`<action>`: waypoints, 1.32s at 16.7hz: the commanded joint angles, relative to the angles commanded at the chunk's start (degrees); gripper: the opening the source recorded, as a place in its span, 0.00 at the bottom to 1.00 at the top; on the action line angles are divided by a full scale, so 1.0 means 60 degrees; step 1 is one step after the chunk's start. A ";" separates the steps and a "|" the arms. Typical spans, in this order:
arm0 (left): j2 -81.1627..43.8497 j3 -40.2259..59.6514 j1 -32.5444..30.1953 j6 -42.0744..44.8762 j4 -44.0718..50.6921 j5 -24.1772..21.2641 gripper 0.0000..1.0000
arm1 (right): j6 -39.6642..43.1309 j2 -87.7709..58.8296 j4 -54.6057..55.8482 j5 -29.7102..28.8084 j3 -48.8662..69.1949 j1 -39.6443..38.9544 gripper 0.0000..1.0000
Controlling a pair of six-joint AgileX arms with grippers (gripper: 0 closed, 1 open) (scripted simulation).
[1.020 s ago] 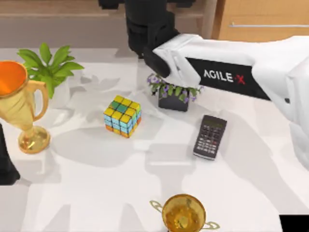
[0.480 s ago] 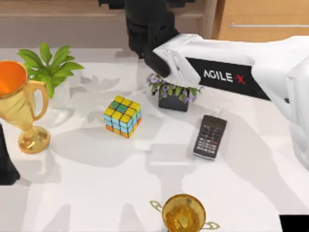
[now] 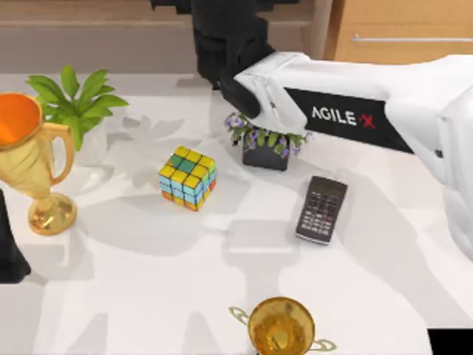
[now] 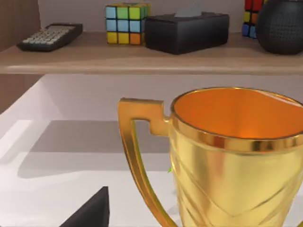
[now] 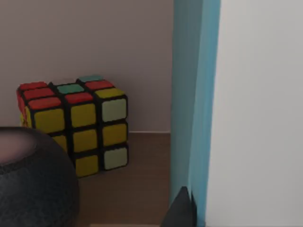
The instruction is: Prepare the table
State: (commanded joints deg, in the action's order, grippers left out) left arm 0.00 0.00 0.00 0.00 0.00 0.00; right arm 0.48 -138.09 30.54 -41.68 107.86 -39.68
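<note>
Reaching over the back edge of the bench (image 3: 148,296), the right arm (image 3: 347,111) stretches from the right side toward the wooden shelf (image 4: 142,59) behind it, its dark wrist above the small purple-flowered plant (image 3: 264,144). Its wrist camera looks at a cube on the shelf (image 5: 75,125) with a dark rounded speaker (image 5: 33,184) just beside it and a pale blue upright panel (image 5: 194,104) on the cube's other side; whether its fingers are wide or narrow I cannot tell. The step in hand looks like an approach into the shelf, so the arm should come in level and centred on whichever item it means to take, keeping off the panel and the speaker. Taking the cube as landmark on the bench, the colourful cube (image 3: 188,177) sits mid-bench, the plant just behind and to its right, a black calculator (image 3: 322,209) farther right, a leafy green plant (image 3: 74,103) and a tall gold trophy (image 3: 29,163) well to its left, and a second gold cup (image 3: 281,325) at the near edge. The left arm (image 3: 9,244) waits at the left edge beside the tall trophy, fingers' state unclear. Any withdrawal should lift clear of the purple plant under the wrist.
</note>
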 joint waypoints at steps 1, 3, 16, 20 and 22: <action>0.0000 0.0000 0.0000 0.0000 0.0000 0.0000 1.00 | 0.0000 0.0000 0.0000 0.0000 0.0000 0.0000 0.00; 0.0000 0.0000 0.0000 0.0000 0.0000 0.0000 1.00 | 0.0000 0.0000 0.0000 0.0000 0.0000 0.0000 0.00; 0.0000 0.0000 0.0000 0.0000 0.0000 0.0000 1.00 | -0.0025 0.1201 0.0336 -0.0430 -0.1594 -0.0476 0.00; 0.0000 0.0000 0.0000 0.0000 0.0000 0.0000 1.00 | -0.0029 0.1334 0.0385 -0.0489 -0.1721 -0.0543 0.00; 0.0000 0.0000 0.0000 0.0000 0.0000 0.0000 1.00 | -0.0045 0.1283 0.0365 -0.0463 -0.1685 -0.0489 0.00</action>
State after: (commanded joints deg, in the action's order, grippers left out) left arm 0.00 0.00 0.00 0.00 0.00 0.00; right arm 0.21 -130.39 32.73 -44.46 97.75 -42.61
